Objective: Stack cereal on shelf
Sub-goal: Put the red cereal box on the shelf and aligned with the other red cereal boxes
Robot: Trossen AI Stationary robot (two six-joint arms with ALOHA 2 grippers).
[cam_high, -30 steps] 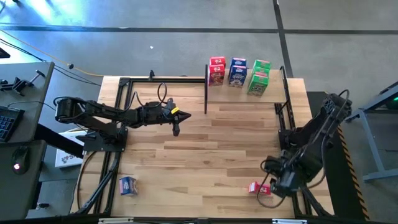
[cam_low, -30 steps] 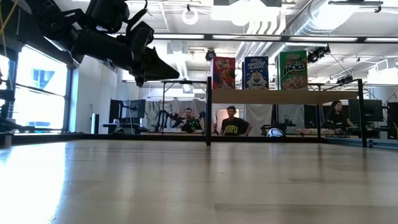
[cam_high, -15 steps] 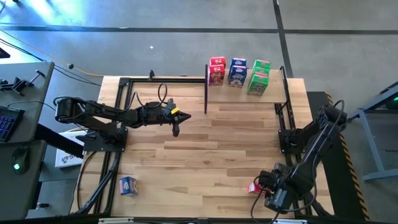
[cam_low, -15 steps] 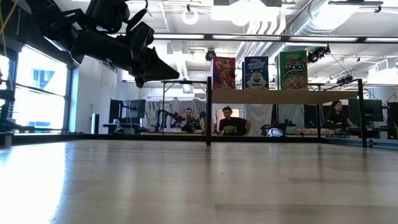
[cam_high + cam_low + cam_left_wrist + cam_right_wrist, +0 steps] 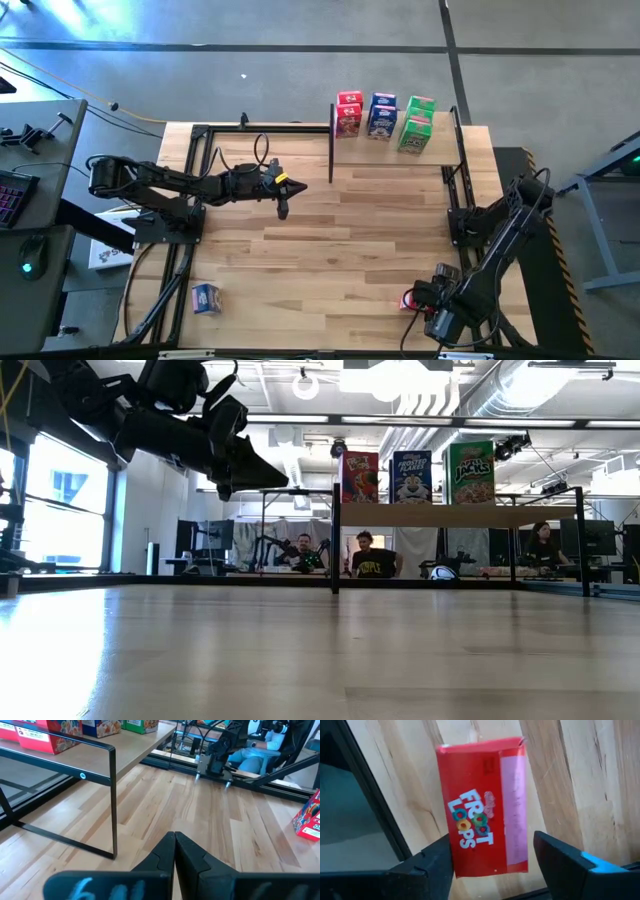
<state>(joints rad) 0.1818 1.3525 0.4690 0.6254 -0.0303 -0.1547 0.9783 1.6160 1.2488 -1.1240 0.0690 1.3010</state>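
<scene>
Now, starting at my left hand [image 5: 283, 209]: it hangs above the worktop [image 5: 330, 240] with its fingers pressed together, holding nothing, and the shelf [image 5: 400, 150] stands ahead of it and off to one side. On that shelf stand two red boxes [image 5: 348, 114], two blue boxes [image 5: 382, 115] and two green boxes. Another blue box [image 5: 206, 297] lies well behind that hand, near the worktop's near edge.

My right hand [image 5: 492, 855] is spread wide over a red Froot Loops box [image 5: 482, 805] lying flat on the planks; the box sits below my fingers, not yet pinched.

I judge the risk is here: the box lies close to the worktop's edge and the black frame rail [image 5: 370, 795], so a finger could strike the rail, or a skewed close could twist the box or nudge it off.

The worktop is pale plank wood, smooth and faintly glossy. Beyond it is an open workshop with exposed ducts, where people [image 5: 372, 556] sit at desks.
</scene>
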